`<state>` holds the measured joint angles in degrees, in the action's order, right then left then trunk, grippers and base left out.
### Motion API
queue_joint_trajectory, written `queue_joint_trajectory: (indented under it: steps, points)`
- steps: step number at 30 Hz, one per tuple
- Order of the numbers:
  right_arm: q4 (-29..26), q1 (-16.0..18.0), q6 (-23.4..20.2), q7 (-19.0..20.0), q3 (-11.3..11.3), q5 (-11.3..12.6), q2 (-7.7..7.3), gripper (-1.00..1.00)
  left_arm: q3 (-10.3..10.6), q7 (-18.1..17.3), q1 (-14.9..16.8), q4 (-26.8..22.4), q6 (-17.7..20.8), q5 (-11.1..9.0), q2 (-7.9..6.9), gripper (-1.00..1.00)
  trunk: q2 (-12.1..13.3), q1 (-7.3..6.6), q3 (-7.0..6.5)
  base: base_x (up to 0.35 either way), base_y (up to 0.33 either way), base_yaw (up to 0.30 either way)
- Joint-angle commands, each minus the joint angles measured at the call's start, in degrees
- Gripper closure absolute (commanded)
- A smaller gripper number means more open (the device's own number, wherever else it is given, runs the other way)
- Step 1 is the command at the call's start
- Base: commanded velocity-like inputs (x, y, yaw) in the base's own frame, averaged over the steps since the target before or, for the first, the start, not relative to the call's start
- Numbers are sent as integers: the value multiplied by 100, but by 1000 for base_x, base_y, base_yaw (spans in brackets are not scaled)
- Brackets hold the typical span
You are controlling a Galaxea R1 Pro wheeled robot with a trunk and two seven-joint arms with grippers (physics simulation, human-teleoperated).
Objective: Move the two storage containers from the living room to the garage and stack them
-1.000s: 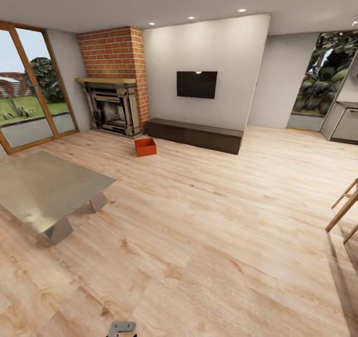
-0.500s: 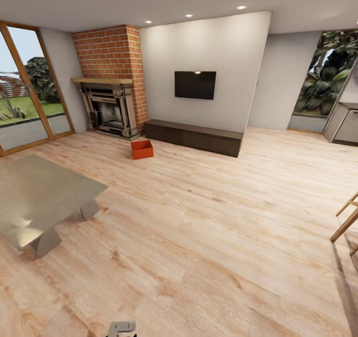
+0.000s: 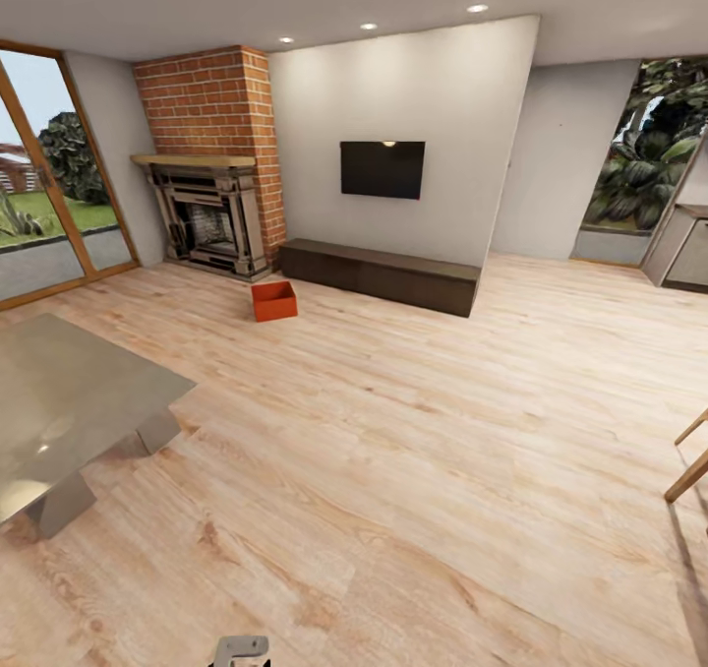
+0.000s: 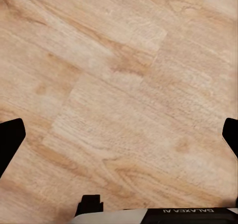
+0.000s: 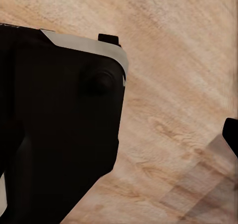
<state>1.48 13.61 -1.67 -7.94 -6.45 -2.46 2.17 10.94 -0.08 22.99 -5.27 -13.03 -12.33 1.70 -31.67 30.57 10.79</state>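
We see one storage container (image 3: 274,301) on the wood floor (image 3: 413,470) near the fireplace (image 3: 208,216). The left gripper (image 4: 119,140) stands spread and empty; the right gripper's state we cannot tell

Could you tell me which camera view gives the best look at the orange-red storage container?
The head view: the storage container sits on the wood plank floor in front of the brick fireplace, near the end of the low dark cabinet. Both wrist views look down at floor planks, without the container.
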Motion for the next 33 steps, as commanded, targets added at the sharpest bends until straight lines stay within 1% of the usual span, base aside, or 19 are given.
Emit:
queue_joint_trajectory:
  steps: [1, 33]
  points:
    - [10, 8, -18, -24, -41, -27, 3, -100, 48, -1, 6, 9, -24, -57, -1, -100, -8, 5, 9, 322, -133, 0]
    - [10, 8, -18, -24, -41, -27, 3, -100, 48, -1, 7, 9, -25, -59, -3, -100, -8, 5, 9, 322, -133, 0]
